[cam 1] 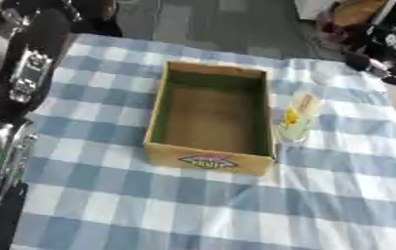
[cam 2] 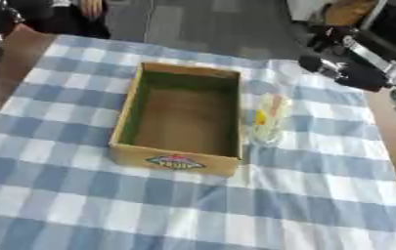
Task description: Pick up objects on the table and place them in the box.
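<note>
The box (cam 1: 209, 119) sits mid-cloth, a pale packet (cam 1: 297, 118) (yellow-marked) at its 3 o'clock; the right hand (cam 2: 348, 73), grip unreadable, hovers at 1 o'clock.

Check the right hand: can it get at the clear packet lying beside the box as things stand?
Probably yes: the right hand hangs over the table's right edge, and only a clear round lid lies between it and the packet.

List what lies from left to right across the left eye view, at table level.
Left arm at the table's left edge → open cardboard box → clear packet with a yellow and orange label, lying just right of the box → clear round lid → right arm, at the upper right corner.
</note>
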`<state>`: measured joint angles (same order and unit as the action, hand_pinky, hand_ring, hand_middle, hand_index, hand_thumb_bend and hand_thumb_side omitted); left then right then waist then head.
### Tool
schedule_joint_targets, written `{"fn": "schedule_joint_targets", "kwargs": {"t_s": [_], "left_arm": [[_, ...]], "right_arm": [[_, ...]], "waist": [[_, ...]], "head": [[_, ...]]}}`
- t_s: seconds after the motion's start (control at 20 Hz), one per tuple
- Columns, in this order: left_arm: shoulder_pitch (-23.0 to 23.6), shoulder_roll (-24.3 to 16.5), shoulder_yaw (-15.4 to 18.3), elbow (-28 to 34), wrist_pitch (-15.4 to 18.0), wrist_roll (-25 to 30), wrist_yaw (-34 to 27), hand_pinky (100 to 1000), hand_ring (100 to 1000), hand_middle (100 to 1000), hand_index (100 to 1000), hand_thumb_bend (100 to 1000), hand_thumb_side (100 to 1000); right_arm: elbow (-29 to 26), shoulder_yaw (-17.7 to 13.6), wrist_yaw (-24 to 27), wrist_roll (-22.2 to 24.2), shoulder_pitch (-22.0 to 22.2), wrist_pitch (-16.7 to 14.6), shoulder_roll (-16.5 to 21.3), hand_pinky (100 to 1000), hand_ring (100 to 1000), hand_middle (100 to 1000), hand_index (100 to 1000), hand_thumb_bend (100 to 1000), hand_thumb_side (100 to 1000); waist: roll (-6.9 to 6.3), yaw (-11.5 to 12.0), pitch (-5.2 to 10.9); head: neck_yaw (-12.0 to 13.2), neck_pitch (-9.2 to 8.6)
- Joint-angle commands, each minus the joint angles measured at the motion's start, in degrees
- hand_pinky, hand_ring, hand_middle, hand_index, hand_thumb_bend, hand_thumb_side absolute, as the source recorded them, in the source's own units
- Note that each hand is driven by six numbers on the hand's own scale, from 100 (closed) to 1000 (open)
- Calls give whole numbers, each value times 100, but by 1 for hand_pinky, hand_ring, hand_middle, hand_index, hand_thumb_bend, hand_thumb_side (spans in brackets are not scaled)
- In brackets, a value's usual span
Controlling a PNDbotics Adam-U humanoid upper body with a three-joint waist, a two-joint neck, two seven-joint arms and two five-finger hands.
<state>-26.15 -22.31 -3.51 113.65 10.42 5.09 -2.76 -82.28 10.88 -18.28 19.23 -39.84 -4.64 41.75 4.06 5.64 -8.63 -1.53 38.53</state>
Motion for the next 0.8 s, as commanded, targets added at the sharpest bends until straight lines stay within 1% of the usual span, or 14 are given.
{"fn": "schedule_joint_targets", "kwargs": {"t_s": [0.05, 0.8], "left_arm": [[-93, -7, -14, 95, 6, 25, -32, 784, 720, 811, 908, 372, 788], [-113, -2, -14, 95, 12, 27, -37, 785, 722, 812, 908, 372, 786]], "right_arm": [[-11, -4, 54, 86, -133, -20, 24, 916, 787, 781, 966, 712, 1000], [60, 86, 498, 317, -96, 72, 19, 909, 785, 785, 986, 728, 1000]], "waist": [[2, 13, 99], [16, 44, 99]], "head": [[0, 8], [81, 0]]}}
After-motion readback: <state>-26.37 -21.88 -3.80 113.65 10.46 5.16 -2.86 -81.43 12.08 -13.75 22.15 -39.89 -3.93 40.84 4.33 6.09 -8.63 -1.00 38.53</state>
